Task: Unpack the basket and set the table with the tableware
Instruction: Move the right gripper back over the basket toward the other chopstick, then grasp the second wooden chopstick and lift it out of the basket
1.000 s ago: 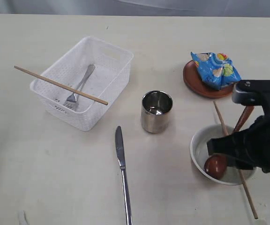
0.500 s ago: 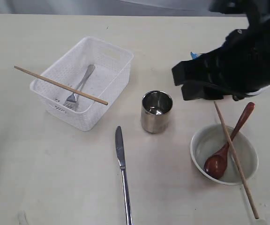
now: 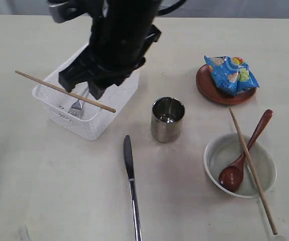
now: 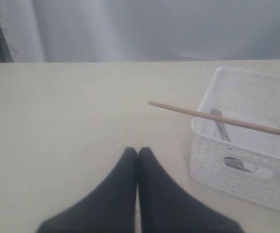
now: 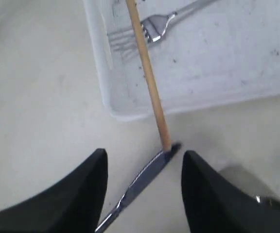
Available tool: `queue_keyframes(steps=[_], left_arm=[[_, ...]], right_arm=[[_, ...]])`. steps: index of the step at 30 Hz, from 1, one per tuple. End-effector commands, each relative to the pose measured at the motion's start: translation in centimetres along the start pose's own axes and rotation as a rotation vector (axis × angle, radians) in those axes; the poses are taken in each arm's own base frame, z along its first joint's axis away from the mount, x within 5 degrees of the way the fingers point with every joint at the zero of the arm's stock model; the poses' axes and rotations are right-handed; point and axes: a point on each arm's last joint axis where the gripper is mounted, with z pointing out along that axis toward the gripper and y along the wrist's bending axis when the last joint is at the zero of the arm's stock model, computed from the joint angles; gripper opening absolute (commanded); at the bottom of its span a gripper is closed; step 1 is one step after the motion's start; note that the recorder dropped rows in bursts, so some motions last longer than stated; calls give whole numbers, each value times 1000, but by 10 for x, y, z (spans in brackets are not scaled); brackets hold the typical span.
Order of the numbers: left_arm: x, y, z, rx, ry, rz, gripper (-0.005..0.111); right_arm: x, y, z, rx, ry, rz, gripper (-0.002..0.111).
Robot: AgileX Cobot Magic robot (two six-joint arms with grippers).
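Right pincer (image 5: 145, 156) apart by basket (image 3: 87, 126), left pincer (image 4: 137, 151) together, cream table (image 3: 44, 175), grey backdrop (image 4: 154, 29)

The table (image 3: 44, 175) was evenly lit; glare was seen on the cup (image 3: 167, 119), motion blur on the arm (image 3: 119, 40) left of it.

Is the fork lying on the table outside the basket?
No, the fork lies inside the basket, beneath the chopstick that rests across its rim.

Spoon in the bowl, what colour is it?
The spoon is glossy reddish-brown; the exterior view shows it best.
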Motion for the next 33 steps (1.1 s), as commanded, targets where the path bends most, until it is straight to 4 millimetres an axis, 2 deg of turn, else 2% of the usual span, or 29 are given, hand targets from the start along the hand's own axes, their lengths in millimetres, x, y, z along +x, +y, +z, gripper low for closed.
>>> queue_keyframes(steps=[1,5,9,18,22,25,29,33], left_arm=[[0,0,0,6,-6,7,0],[0,0,0,6,-6,7,0],[0,0,0,6,-6,7,0],[0,0,0,6,-6,7,0],[0,0,0,6,-6,7,0],[0,0,0,6,-6,7,0],[0,0,0,6,-6,7,0],[0,0,0,6,-6,7,0]], right_arm=[[-29,-4,34,30,27,-76,46],[-47,-5,54,30,13,-124,46],[-56,-5,72,28,30,-171,46],[-55,-2,98,7,73,-223,46],[-55,-4,102,43,80,-237,44],[-55,-6,102,58,76,-245,31],[-55,-7,100,72,83,-255,1],[-56,-5,83,73,75,-253,0]])
